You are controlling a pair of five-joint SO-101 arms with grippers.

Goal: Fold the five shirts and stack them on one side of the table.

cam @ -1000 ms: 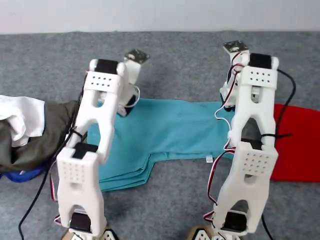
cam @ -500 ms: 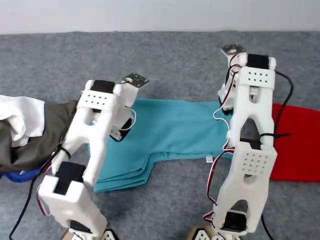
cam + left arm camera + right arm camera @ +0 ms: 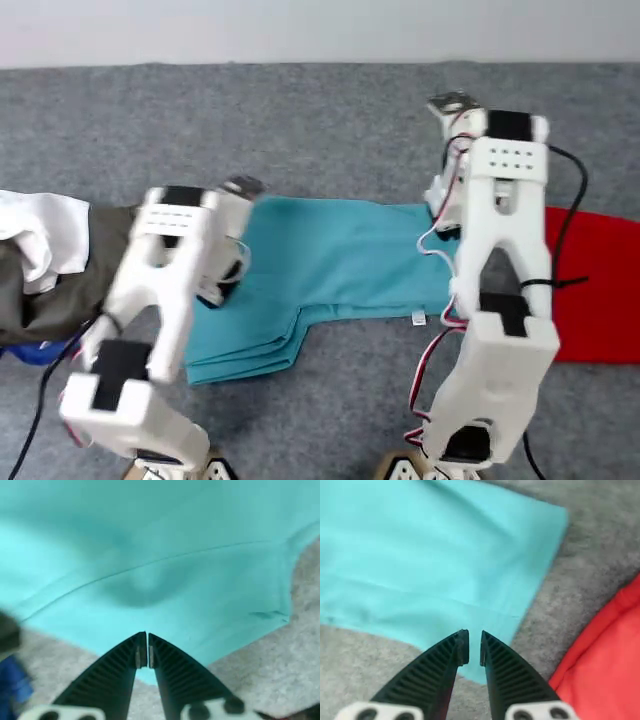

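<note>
Teal shirt (image 3: 340, 260) lies mid-tabletop (image 3: 330, 120) between the two arms. It's flat and half folded, with layered edges at its near-left corner.

Left gripper (image 3: 147, 640) is over the shirt's left edge, jaws all but closed with only a hairline gap. I can't tell if any cloth is pinched; it looks empty. Right gripper (image 3: 470, 640) is over the right end's near edge, jaws narrow with a thin slot, holding nothing.

Risks as I see them:
- Jaws this narrow going down just push the fabric. They bunch the edge instead of catching it, so both need to widen first.
- The left corner is several layers thick. Catching only the top one would peel the fold apart.
- If one side grips and the other misses, the lift skews and drags the shirt across the tabletop.
- Red shirt (image 3: 600, 290) sits near on the right, with a strip of bare tabletop between it and the teal one. A right grasp that drifts could snag it.
- The heap (image 3: 60, 280) of white, olive and blue shirts is close on the left, so a wide left-arm swing could hit it.
</note>
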